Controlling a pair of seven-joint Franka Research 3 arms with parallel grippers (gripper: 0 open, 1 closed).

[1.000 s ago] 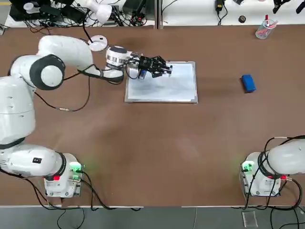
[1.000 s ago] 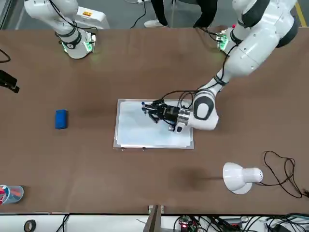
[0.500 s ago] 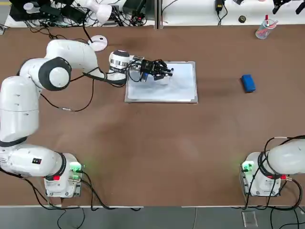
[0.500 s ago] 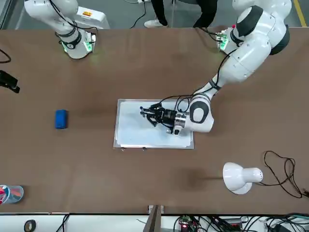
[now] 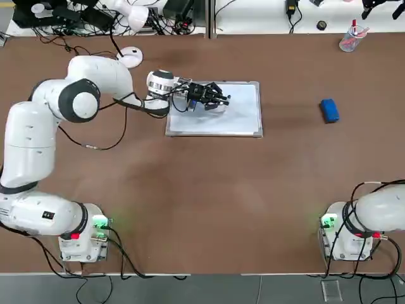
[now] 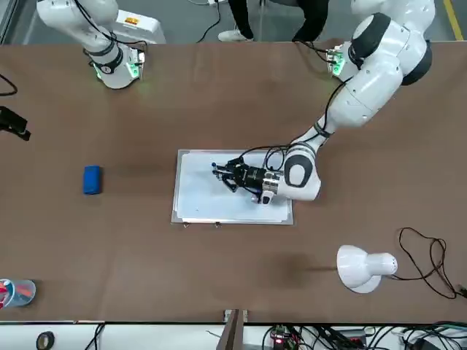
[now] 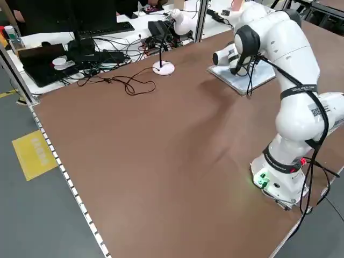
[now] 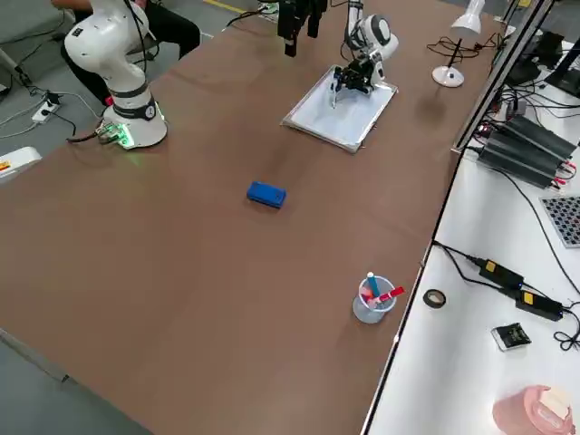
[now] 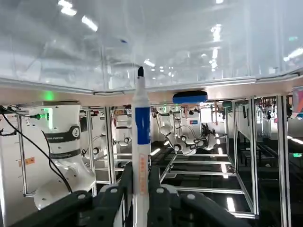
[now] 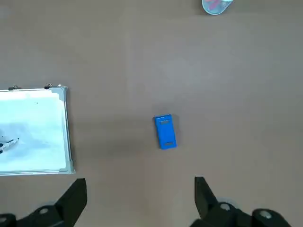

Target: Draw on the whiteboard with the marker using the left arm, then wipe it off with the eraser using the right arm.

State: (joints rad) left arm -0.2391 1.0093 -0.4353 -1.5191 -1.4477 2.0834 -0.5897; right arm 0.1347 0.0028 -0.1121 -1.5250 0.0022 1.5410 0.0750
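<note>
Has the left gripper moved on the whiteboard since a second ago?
Yes. In the top view, the left gripper has slid slightly from the whiteboard's far edge toward its middle.

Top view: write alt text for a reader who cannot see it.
The left end effector holds the marker over the whiteboard at the far middle of a brown table. The blue eraser lies apart, to the board's right. Only the right arm's base shows, bottom right.

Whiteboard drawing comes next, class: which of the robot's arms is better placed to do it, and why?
Left. The left hand is shut on the marker over the whiteboard; the right hand hangs open and empty, well away from the board.
</note>
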